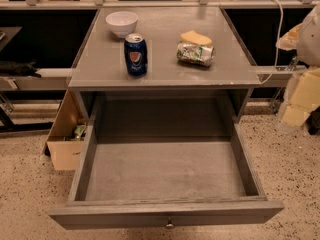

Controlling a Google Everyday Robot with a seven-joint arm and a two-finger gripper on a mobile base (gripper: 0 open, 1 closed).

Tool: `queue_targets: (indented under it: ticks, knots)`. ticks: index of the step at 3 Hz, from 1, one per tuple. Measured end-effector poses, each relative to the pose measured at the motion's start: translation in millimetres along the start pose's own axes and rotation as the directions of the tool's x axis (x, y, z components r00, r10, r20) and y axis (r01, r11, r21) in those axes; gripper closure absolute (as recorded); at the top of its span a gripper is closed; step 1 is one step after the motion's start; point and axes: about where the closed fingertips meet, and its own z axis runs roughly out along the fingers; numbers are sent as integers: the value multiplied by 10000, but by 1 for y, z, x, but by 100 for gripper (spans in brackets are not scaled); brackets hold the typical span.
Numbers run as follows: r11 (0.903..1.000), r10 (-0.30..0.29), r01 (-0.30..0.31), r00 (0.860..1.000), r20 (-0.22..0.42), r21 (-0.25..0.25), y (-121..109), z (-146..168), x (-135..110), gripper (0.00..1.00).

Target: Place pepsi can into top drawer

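Observation:
The pepsi can stands upright on the grey cabinet top, left of middle. The top drawer is pulled fully open below it; its inside is bare, and a small round knob sits on the front panel. My gripper shows as a pale, blurred shape at the right edge of the view, beside the cabinet's right side. It is well to the right of the can and touches neither the can nor the drawer.
A white bowl sits behind the can. A yellow sponge and a silvery-green foil packet lie right of the can. A tan cardboard box stands on the speckled floor, left of the drawer.

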Motion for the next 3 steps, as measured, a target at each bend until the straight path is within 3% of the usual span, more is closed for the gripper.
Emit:
queue_targets:
  ticks: [1, 2, 3]
  knots:
    - [10000, 5, -5, 10000, 64, 16, -2, 1, -2, 0]
    - [9997, 72, -98, 9936, 1131, 221, -36, 19, -29, 0]
    - [9989, 395, -451, 9596, 2786, 139, -71, 46, -66, 0]
